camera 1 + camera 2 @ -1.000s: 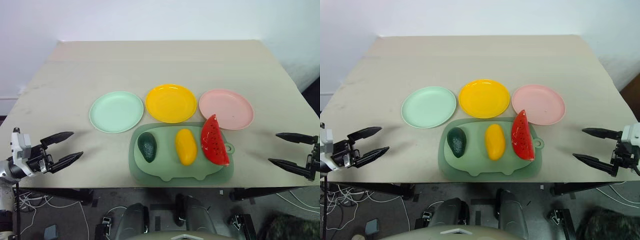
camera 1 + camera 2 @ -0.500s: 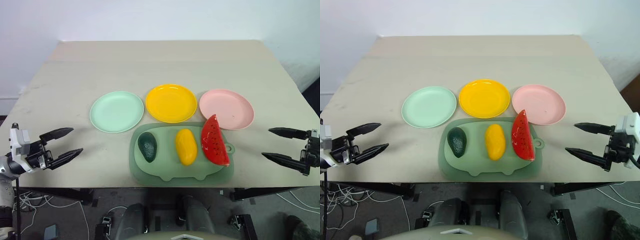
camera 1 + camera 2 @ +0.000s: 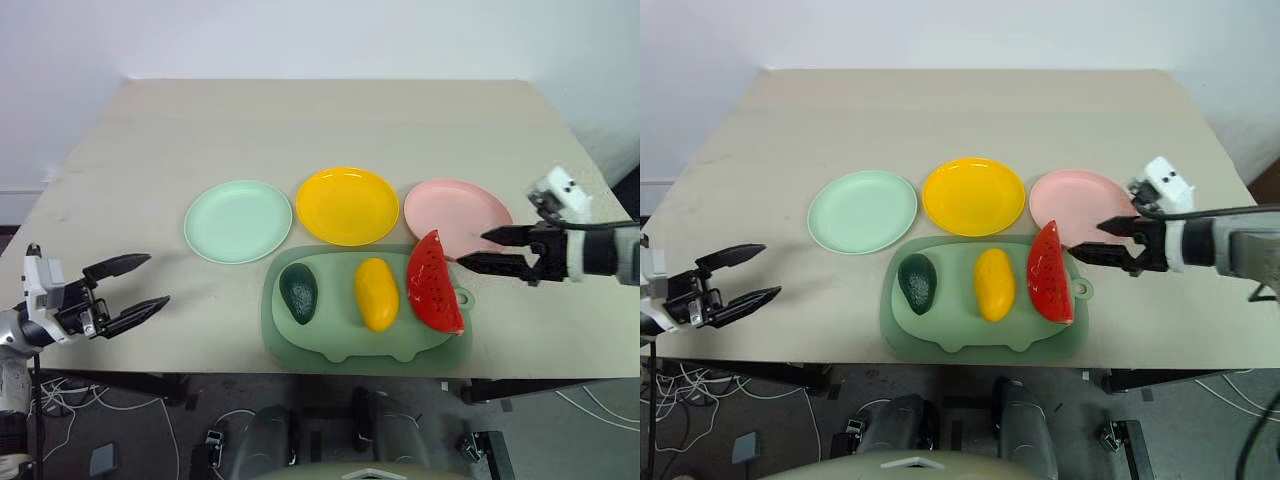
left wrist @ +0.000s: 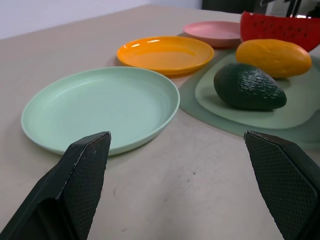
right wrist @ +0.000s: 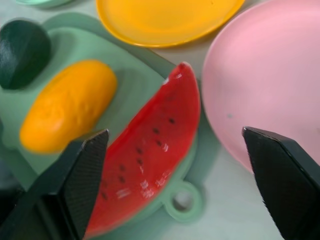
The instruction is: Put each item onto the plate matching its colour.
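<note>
**Inspector A:** Status of the sort?

**Inspector B:** Nothing placed yet. The avocado (image 3: 298,293), the mango (image 3: 376,293) and the watermelon wedge (image 3: 433,281) all lie side by side on the dull-green cutting board (image 3: 330,345), at the near edge of the counter (image 3: 320,120). The mint green plate (image 3: 237,221), the yellow plate (image 3: 347,205) and the pink plate (image 3: 455,215) sit bare in a row just behind the board.

**Inspector A:** And the arms?

**Inspector B:** The right gripper (image 3: 475,249) hangs just beside the wedge, over the near rim of the pink plate, fingers spread and holding nothing. Whether a fingertip touches the wedge, I cannot tell. The left gripper (image 3: 138,283) hovers well apart from the board, fingers spread, empty.

**Inspector A:** Remaining?

**Inspector B:** All three transfers. In my judgement, the wedge to pink comes first.
</note>
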